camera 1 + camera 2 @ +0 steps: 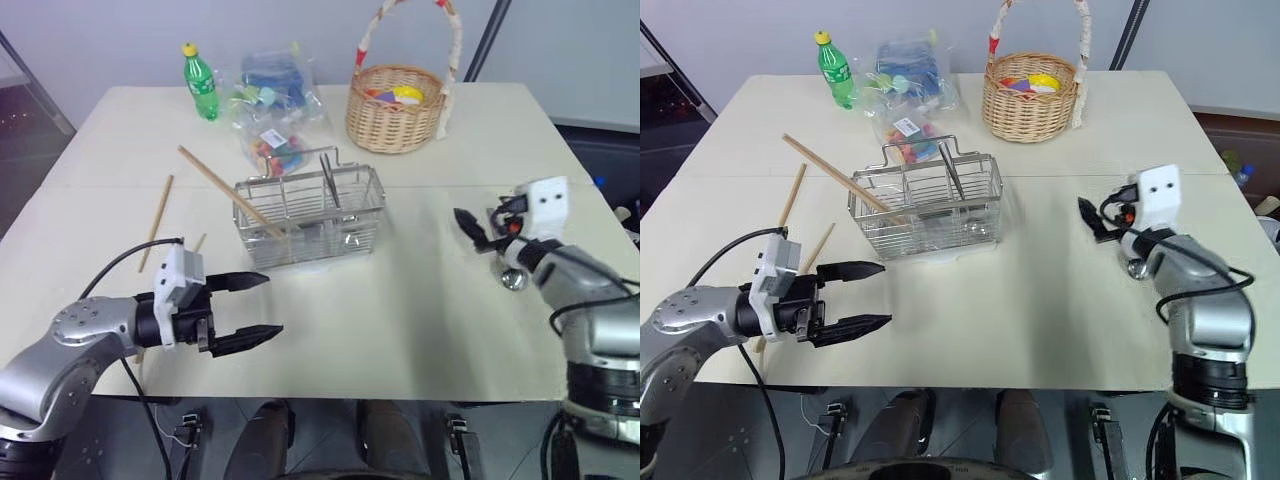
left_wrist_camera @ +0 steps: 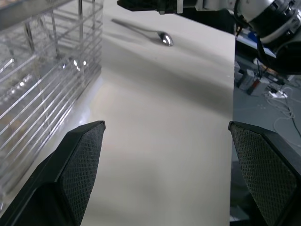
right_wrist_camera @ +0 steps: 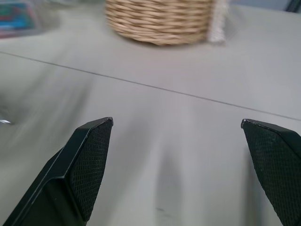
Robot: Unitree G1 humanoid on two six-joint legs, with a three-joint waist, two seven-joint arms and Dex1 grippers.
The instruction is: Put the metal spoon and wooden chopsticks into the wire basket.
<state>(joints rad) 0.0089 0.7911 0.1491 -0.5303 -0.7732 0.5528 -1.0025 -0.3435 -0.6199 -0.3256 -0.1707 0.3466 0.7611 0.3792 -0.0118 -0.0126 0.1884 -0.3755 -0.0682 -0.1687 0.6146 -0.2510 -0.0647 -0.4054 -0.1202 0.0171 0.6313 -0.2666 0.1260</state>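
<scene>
Lower left of the head view: the left gripper [image 1: 250,308], empty, its two black fingers spread apart and pointing toward the middle of the frame, hovering just above the near edge of the table [image 1: 420,320]. A broad bare stretch of tabletop lies ahead of it, running across to the right side.

Centre: the wire basket [image 1: 310,215], upright, well back from the near edge. One wooden chopstick [image 1: 228,189] leans in it, its upper end projecting out toward the upper left; a darker flat utensil [image 1: 329,178] stands in a middle compartment. Two more loose sticks [image 1: 156,221] lie flat on the table left of the basket — one long, one partly hidden behind the left arm.

Right: the right gripper [image 1: 475,232], jaws wide apart and empty, raised above the table near its right edge. The metal spoon [image 1: 513,279] lies on the table just below and beside this gripper; in the head view mainly its shiny bowl shows, while the left wrist view shows it whole [image 2: 149,34] — flat on the bare surface, well apart from the basket.

Upper part of frame: a wicker basket [image 1: 396,105] with a tall arched handle, a clear bag of coloured items [image 1: 272,105] and a green bottle [image 1: 201,83], all along the far side.
</scene>
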